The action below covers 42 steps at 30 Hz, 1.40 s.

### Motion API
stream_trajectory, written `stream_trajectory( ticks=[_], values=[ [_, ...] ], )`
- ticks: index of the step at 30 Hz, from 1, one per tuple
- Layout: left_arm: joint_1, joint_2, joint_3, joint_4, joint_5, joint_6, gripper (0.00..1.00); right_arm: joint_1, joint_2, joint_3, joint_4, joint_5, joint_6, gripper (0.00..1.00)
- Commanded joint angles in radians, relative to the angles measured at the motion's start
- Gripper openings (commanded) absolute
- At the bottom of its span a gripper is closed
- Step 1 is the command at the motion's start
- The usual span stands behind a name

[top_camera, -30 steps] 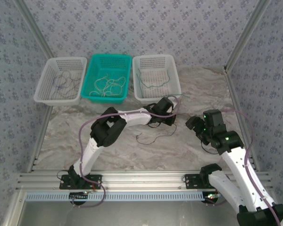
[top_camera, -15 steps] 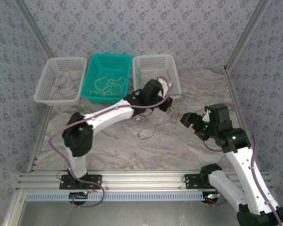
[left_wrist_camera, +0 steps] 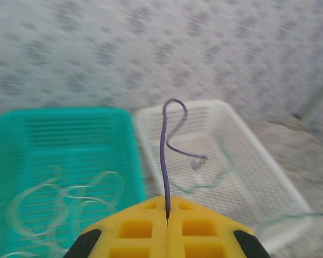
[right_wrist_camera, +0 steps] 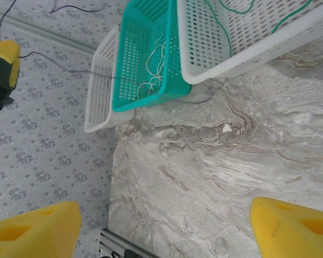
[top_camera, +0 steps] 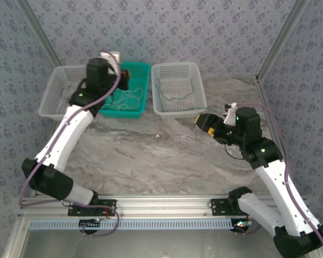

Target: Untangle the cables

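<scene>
In the top view the left gripper hangs in the upper left of the frame, above the far part of the teal basket. Its wrist camera shows its yellow fingers pressed together, pinching a thin purple cable that rises from the seam and curls over a little above the middle of the frame. Pale cables lie looped in the teal basket. Dark cables lie in the left white basket, and a green cable lies in the right white basket. The right gripper is at centre right, over the marbled surface just below the right white basket. In its own camera its yellow fingertips sit at the two lower corners, spread wide with nothing between them.
</scene>
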Motion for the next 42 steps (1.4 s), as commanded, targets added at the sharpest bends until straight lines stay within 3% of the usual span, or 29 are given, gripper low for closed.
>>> stream_trajectory(
  ticks=[1,7,13,19,34,37,42],
  values=[
    [0.087,-0.035,0.043,-0.058,-0.031,0.082,0.00,0.054,0.024,0.030,0.085,-0.004,-0.006,0.84],
    [0.347,-0.024,0.097,-0.029,-0.008,0.083,0.00,0.182,0.096,0.082,0.065,0.096,-0.061,0.84],
    [0.498,0.019,0.197,0.009,0.031,0.047,0.00,0.224,0.143,0.093,0.073,0.130,-0.061,0.84],
    [0.539,0.088,0.317,0.045,-0.007,0.088,0.00,0.236,0.191,0.135,0.048,0.137,-0.059,0.84],
    [0.597,0.377,0.550,-0.082,-0.009,0.120,0.01,0.291,0.188,0.146,0.017,0.212,-0.050,0.84],
    [0.609,0.420,0.503,-0.085,0.005,0.083,0.08,0.295,0.186,0.142,0.022,0.220,-0.050,0.84],
    [0.626,0.510,0.506,-0.190,-0.007,0.014,0.32,0.301,0.184,0.137,0.016,0.222,-0.047,0.84]
  ],
)
